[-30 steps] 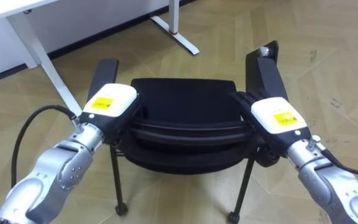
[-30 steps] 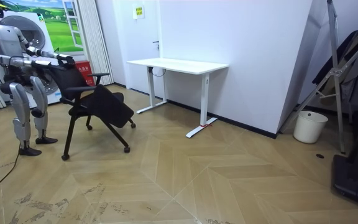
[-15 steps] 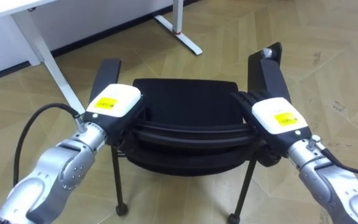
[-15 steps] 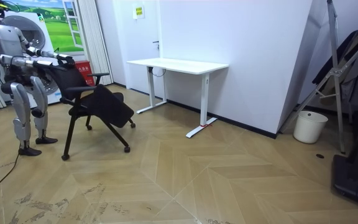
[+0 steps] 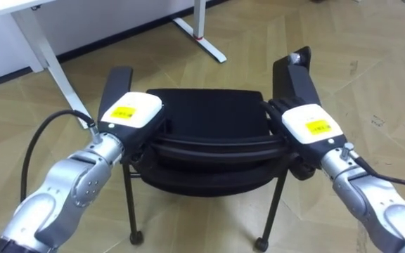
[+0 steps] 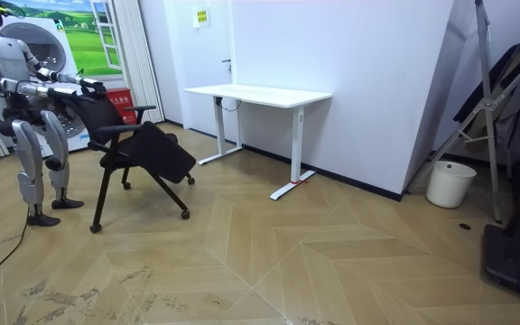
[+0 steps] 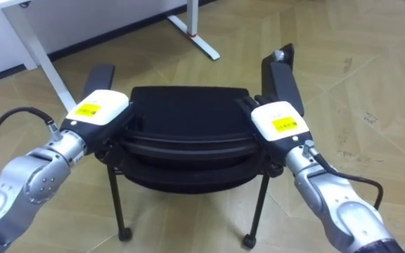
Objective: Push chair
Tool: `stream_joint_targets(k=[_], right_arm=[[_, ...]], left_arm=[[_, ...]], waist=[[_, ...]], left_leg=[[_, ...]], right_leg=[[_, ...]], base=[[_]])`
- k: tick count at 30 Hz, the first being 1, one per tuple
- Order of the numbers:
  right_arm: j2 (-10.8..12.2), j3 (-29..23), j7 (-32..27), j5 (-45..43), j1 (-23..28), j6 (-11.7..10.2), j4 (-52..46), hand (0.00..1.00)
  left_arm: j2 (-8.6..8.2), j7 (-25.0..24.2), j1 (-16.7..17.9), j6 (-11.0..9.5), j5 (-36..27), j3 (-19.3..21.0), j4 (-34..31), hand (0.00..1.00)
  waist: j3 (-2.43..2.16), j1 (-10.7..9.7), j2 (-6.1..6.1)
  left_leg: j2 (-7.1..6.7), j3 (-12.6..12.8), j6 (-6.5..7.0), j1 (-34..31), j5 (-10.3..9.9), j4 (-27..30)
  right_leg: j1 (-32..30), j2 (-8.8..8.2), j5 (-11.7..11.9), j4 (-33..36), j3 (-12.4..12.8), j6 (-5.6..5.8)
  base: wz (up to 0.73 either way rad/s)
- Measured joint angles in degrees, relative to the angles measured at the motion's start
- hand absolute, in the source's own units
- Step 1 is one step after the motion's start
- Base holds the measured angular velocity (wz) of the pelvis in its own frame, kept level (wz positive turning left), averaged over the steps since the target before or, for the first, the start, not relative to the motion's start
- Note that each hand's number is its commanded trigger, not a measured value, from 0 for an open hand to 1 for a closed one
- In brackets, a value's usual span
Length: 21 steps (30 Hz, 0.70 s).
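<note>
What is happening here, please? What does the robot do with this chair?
A humanoid robot stands behind a black chair. It has one hand at each end of the backrest's top: the left robot hand and the right robot hand. This looks like the stance for pushing it. A white desk stands beyond the chair, by the wall, and the chair is not yet at it.

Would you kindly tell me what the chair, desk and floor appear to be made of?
The chair: matte black seat, probably fabric or mesh, on thin black legs, likely painted metal. The desk: smooth white top and legs, probably laminate on painted metal. The floor: wood-look herringbone planks, slight sheen.
</note>
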Motion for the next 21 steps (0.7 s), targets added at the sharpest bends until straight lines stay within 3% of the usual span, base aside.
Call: stream_joint_targets(k=[6, 7, 8, 9, 10, 11, 12, 21], right_arm=[[0.01, 1.07, -3.05, 0.00, -0.69, 0.86, 1.76, 0.03], [0.01, 1.21, -3.37, 0.00, -0.75, 0.93, 1.99, 0.13], [0.01, 1.48, -3.49, -0.01, -0.86, 1.36, 1.99, 0.47], [0.01, 1.60, -3.58, -0.03, -0.90, 1.56, 1.99, 0.57], [0.01, 1.75, -3.79, -0.04, -0.87, 1.95, 2.00, 0.78], [0.01, 1.87, -4.02, -0.05, -0.84, 2.15, 2.03, 0.78], [0.00, 1.93, -4.04, -0.05, -0.84, 2.27, 2.03, 1.00], [0.08, 2.48, -5.55, -1.42, -1.12, 3.39, 3.20, 1.00]], left_arm=[[-0.09, 0.09, -0.02, 1.23, -1.17, -1.15, 0.01, 1.00], [-0.09, 0.09, -0.02, 1.45, -1.28, -1.37, 0.01, 1.00], [-0.11, 0.11, -0.02, 1.60, -1.37, -1.47, 0.01, 1.00], [-0.16, 0.11, -0.02, 1.71, -1.38, -1.52, 0.01, 1.00], [-0.27, 0.12, -0.02, 1.89, -1.37, -1.63, 0.01, 1.00], [-0.34, 0.12, -0.03, 1.99, -1.37, -1.69, 0.01, 1.00], [-0.37, 0.13, -0.03, 2.05, -1.37, -1.71, 0.01, 1.00], [-0.74, 0.02, -0.44, 2.12, -1.44, -2.27, -0.01, 1.00]], waist=[[-0.07, -0.60, 0.99], [-0.12, -0.58, 1.03], [-0.13, -0.58, 1.04], [-0.14, -0.58, 1.06], [-0.16, -0.55, 1.09], [-0.17, -0.49, 1.08], [-0.17, -0.47, 1.08], [-0.34, -0.38, 1.52]], left_leg=[[-0.18, -0.73, 0.09, -0.75, -0.05, 1.05], [-0.18, -0.78, 0.09, -0.77, -0.05, 1.15], [-0.18, -0.80, 0.09, -0.81, -0.05, 1.28], [-0.18, -0.81, 0.09, -0.82, -0.05, 1.31], [-0.18, -0.83, 0.09, -0.85, -0.05, 1.38], [-0.18, -0.83, 0.09, -0.89, -0.05, 1.45], [-0.19, -0.83, 0.09, -0.91, -0.05, 1.48], [-0.25, -1.13, 0.12, -1.99, -0.07, 2.23]], right_leg=[[-0.07, -0.02, 0.08, 0.07, -1.02, 0.13], [-0.02, -0.01, 0.08, 0.08, -1.09, 0.13], [0.03, 0.00, 0.09, 0.08, -1.16, 0.13], [0.05, 0.00, 0.09, 0.08, -1.21, 0.13], [0.07, 0.00, 0.09, 0.08, -1.24, 0.14], [0.08, 0.00, 0.09, 0.08, -1.25, 0.14], [0.08, 0.00, 0.09, 0.08, -1.26, 0.14], [-0.31, 0.03, 0.27, 0.06, -1.93, 0.27]], base=[[0.06], [0.00], [0.00], [0.00], [0.00], [0.00], [0.00], [0.02]])
